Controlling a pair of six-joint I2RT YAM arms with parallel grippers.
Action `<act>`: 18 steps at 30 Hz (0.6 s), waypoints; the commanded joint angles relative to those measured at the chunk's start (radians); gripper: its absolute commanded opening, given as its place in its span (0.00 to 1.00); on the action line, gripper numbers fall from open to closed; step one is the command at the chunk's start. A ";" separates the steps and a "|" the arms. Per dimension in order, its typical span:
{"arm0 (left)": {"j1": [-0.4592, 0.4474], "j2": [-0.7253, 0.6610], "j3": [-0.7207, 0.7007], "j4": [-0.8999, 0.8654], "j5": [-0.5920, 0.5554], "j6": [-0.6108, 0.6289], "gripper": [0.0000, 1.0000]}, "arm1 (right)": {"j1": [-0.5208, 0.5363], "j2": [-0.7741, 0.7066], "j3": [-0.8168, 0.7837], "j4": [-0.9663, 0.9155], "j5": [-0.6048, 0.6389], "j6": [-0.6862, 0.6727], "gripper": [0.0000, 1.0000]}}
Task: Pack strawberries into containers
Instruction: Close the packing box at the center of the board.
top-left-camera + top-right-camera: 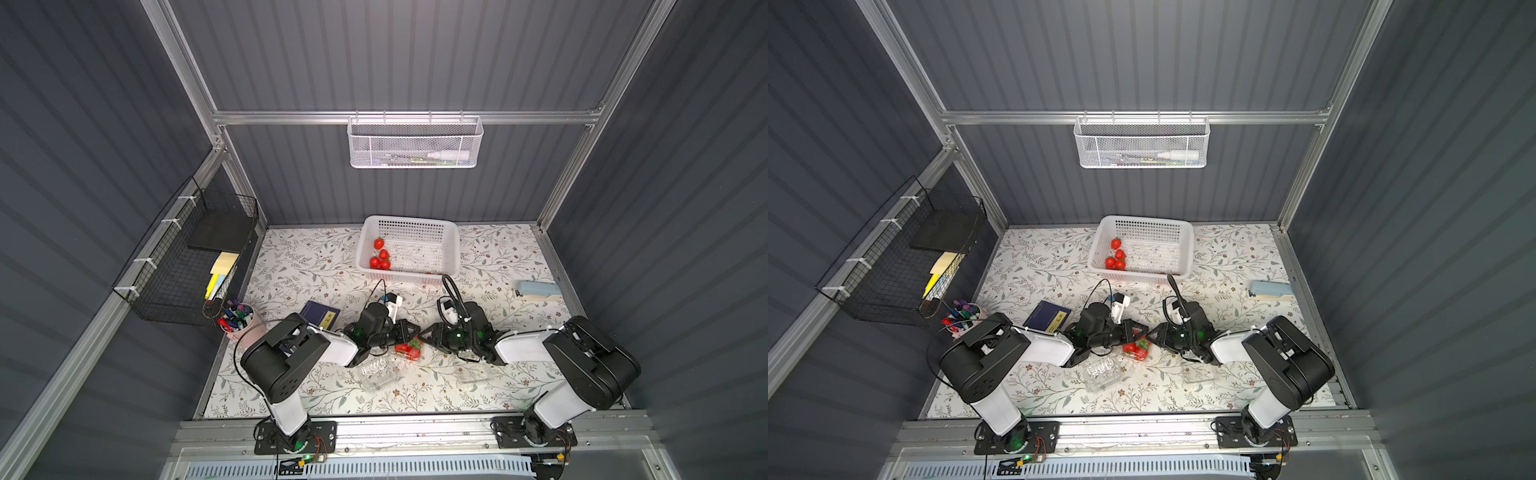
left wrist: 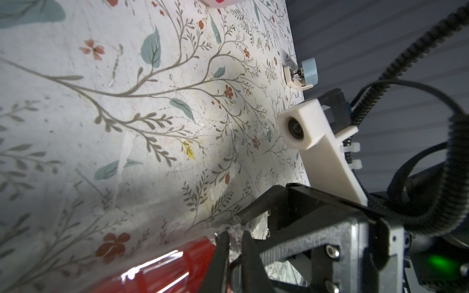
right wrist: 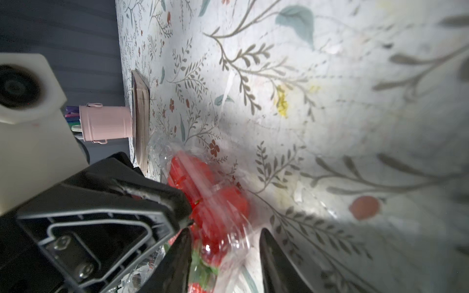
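A clear container [image 1: 409, 350] packed with red strawberries [image 1: 1136, 349] sits mid-table between both grippers. My left gripper [image 1: 405, 330] is shut on the clear plastic edge of that container [image 2: 165, 269], which shows between its fingertips [image 2: 223, 243]. My right gripper [image 3: 228, 253] is open, its jaws standing on either side of the container's [image 3: 210, 203] other end; one finger [image 3: 181, 251] touches it and the far one stands off. Two empty containers lie nearer the front [image 1: 376, 374] [image 1: 471, 374]. More strawberries [image 1: 380, 255] lie in the white basket [image 1: 409, 219].
A navy book [image 1: 320, 316] lies behind my left arm and a pink pen cup [image 1: 239, 320] stands left of it. A blue stapler [image 1: 538, 289] lies by the right wall. A black wire basket [image 1: 187, 257] hangs on the left wall and a white mesh basket [image 1: 415, 143] on the back rail.
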 commanded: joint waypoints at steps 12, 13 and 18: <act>-0.008 0.016 -0.021 -0.037 0.006 0.000 0.14 | -0.027 0.098 -0.047 0.181 -0.025 0.095 0.27; -0.008 0.017 -0.022 -0.035 0.006 0.000 0.14 | -0.027 0.098 -0.047 0.179 -0.025 0.095 0.25; -0.009 0.023 -0.020 -0.033 0.007 0.000 0.14 | -0.029 0.076 -0.049 0.146 -0.021 0.083 0.26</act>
